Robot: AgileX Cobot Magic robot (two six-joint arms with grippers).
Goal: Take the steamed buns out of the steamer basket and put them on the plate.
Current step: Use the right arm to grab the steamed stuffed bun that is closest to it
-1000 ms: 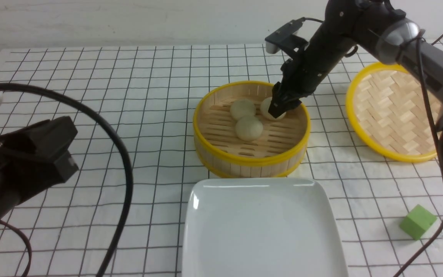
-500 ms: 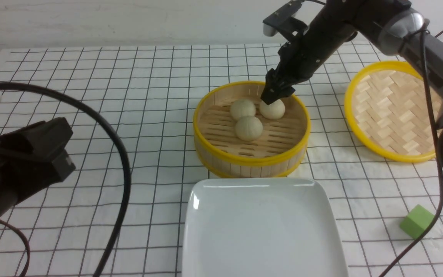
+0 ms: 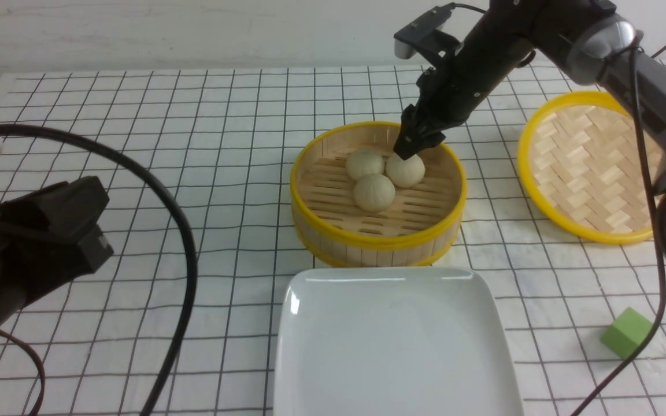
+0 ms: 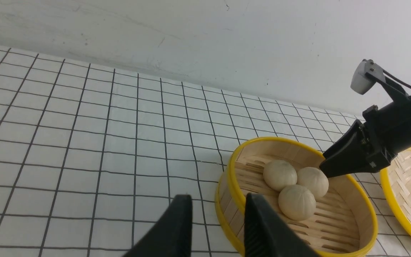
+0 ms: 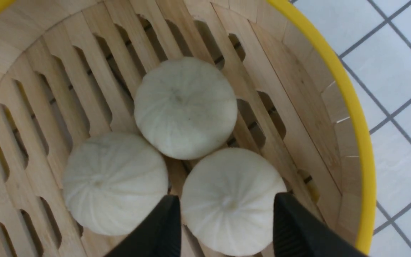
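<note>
Right gripper jaws stand apart astride one small off-white pleated steamed bun (clamping cannot be confirmed); bun lies inside the round yellow-rimmed bamboo steamer basket, touching two neighbour buns; glossy white square plate bare. Probable risk: shallow purchase; bun may slip during lift.
</note>
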